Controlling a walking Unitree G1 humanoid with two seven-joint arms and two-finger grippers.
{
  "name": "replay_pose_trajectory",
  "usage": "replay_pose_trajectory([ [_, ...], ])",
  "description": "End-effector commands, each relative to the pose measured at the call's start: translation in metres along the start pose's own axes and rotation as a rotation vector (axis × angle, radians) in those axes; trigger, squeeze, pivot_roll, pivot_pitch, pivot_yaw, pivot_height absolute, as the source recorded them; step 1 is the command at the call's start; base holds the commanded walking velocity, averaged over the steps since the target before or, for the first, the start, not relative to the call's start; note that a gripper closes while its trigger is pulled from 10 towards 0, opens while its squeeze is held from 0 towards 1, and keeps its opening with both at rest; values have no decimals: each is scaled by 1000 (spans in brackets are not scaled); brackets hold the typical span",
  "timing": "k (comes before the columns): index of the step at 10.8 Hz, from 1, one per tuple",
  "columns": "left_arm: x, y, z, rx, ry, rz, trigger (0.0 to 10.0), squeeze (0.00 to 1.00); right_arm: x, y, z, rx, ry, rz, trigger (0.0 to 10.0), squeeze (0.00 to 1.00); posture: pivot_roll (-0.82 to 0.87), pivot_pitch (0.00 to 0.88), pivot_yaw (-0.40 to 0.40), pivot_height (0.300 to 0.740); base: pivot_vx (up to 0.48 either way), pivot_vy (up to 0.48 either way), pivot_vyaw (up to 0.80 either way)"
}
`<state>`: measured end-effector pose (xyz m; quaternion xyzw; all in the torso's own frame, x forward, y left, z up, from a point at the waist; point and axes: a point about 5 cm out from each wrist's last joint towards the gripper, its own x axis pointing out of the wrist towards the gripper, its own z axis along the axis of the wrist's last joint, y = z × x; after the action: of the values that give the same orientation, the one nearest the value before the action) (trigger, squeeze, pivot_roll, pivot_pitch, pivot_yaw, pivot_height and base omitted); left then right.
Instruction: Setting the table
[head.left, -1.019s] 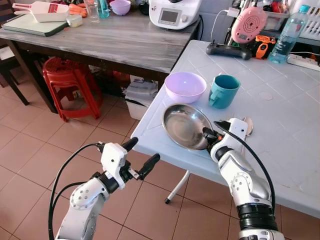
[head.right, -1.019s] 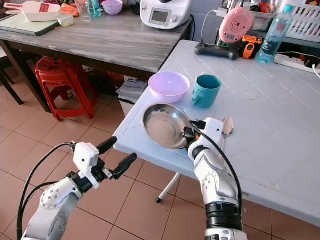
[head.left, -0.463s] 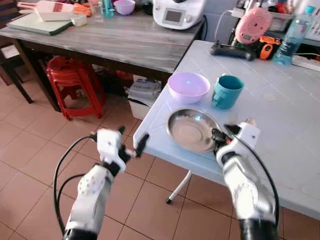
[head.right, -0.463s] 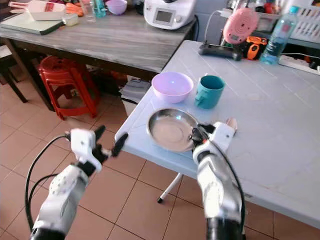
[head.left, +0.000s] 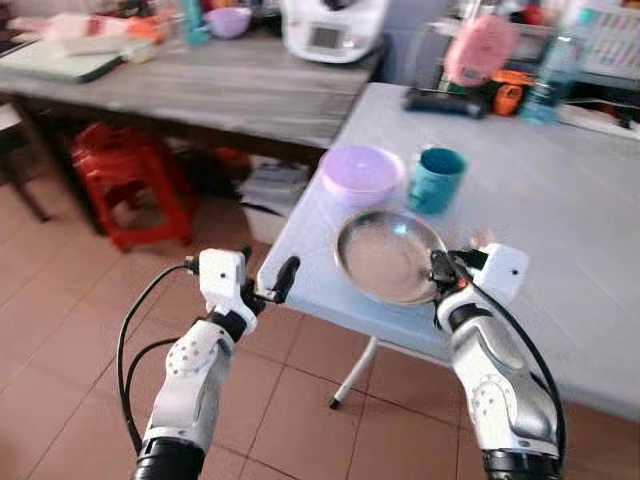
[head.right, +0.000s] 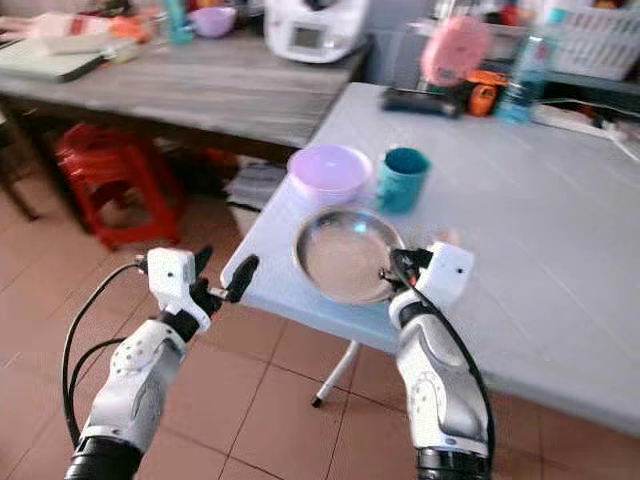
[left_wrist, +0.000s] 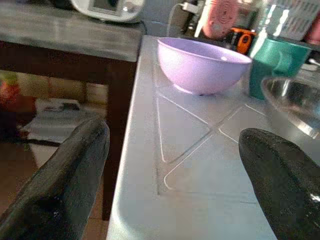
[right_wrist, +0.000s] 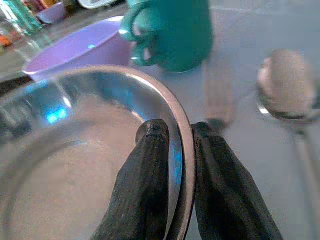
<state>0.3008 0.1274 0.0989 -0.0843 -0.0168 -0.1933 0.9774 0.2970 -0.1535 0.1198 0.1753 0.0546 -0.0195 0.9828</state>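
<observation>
Our right pincer (right_wrist: 172, 150) clamped on the round steel plate's (head.left: 385, 258) three-o'clock rim, left pincer (head.left: 268, 285) wide apart off the pale blue surface (head.left: 560, 200) edge, lilac bowl (head.left: 360, 175) at the plate's eleven o'clock.

A home kitchen: food processor (head.left: 322, 27), wooden counter (head.left: 200, 90), tiled floor (head.left: 60, 290)

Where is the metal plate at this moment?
The metal plate lies near the front left corner of the white table, just in front of the purple bowl and teal mug; the right gripper pinches its rim.

Table (head.left: 560, 190) bears bowl (head.left: 362, 174), mug (head.left: 437, 179), plate (head.left: 389, 257)
</observation>
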Motion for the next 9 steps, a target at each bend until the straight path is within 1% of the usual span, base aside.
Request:
replay_pose_trajectory([
  [1,0,4,0,8,4,18,10000,0,-1,11,5,-13,-32,45,10000,0,-53,13,1,740,0,319,-513],
  [2,0,4,0,10,-1,24,10000,0,-1,15,7,-27,-52,68,10000,0,-53,13,1,740,0,337,-506],
  [3,2,4,-1,9,-3,27,10000,0,0,16,11,-87,-81,86,10000,0,-51,4,-1,740,0,337,-419],
  [4,3,4,-1,9,-4,25,10000,0,0,18,13,-114,-98,97,10000,0,-52,0,-4,740,0,337,-419],
  [5,4,3,-1,10,-4,25,10000,0,-1,18,13,-121,-106,94,10000,0,-53,0,-4,740,0,341,-431],
  [9,7,2,-2,12,-10,24,10000,0,-2,15,15,-133,-134,81,10000,0,-53,0,-6,740,0,340,-636],
])
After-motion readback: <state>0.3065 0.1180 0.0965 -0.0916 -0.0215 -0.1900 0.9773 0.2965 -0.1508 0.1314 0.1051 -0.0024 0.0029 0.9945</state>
